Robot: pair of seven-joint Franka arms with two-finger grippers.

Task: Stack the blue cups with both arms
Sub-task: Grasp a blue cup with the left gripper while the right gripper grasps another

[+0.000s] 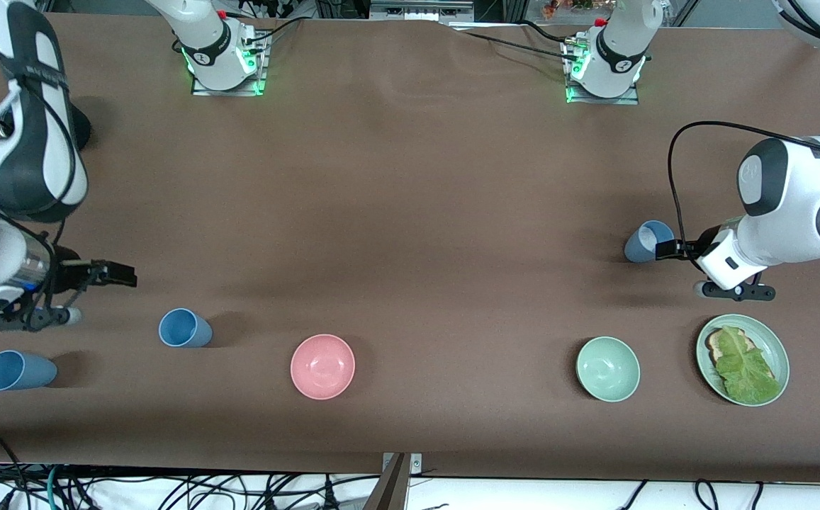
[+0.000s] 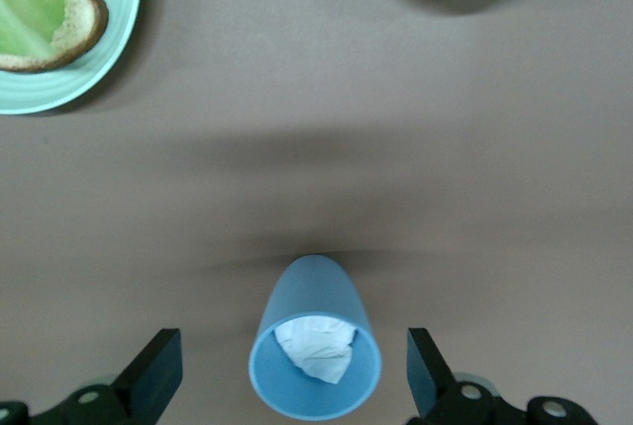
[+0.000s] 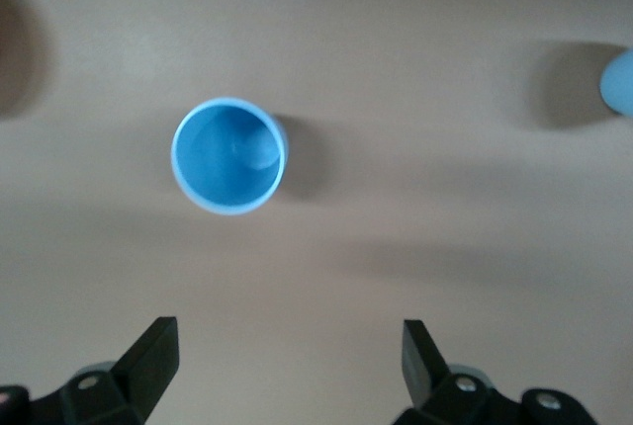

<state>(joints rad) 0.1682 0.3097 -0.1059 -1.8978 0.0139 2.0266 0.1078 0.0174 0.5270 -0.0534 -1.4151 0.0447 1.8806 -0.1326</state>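
Blue cups: three of them. One cup (image 1: 648, 241) sits at right of the frame with white paper (image 2: 315, 349) inside, below the spread fingers of the left gripper (image 1: 667, 248). Two more, cup (image 1: 184, 328) and cup (image 1: 18, 370), stand at lower left, where the right gripper (image 1: 120, 274) hangs with fingers wide apart, gripping nothing.
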